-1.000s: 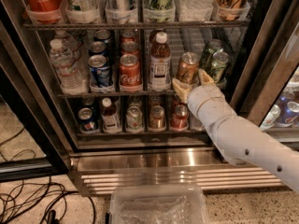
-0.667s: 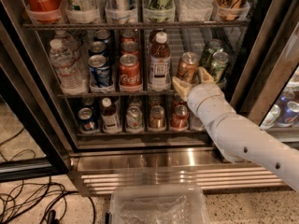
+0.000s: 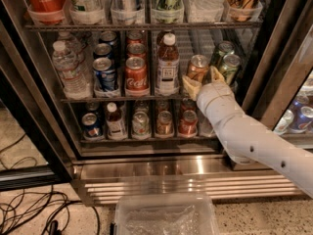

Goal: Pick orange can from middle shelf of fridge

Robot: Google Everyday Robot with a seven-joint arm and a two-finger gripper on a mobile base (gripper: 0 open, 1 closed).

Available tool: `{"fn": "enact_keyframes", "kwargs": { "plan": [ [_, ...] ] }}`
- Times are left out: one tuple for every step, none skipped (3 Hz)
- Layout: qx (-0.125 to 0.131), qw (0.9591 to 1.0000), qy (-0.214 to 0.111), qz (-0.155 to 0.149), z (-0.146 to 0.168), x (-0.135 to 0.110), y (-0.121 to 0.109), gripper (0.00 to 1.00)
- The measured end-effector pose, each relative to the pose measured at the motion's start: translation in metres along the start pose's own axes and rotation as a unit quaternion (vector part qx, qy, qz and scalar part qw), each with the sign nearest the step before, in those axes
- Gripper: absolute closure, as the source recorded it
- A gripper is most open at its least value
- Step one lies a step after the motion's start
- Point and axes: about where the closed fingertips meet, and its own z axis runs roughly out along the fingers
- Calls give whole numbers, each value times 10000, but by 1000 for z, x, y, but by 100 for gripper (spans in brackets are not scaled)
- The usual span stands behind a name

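Speckled flooring runs below the fridge, whose glass door stands open on rows of cans and bottles. From the lower right a white arm reaches in to the right part of the middle shelf, where the orange can stands upright between a brown drink bottle and two green cans. At the can's lower half, the gripper has its pale fingers spread wide, one on each side of it.
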Motion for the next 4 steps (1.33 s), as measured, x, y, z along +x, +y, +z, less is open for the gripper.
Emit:
{"fn": "enact_keyframes", "kwargs": {
  "plan": [
    [14,10000,24,42,7,2,0,37],
    [41,9999,18,103,14,2,0,37],
    [88,9998,-12,185,19,0,-4,56],
    [88,9998,-12,185,19,0,-4,79]
  ]
}}
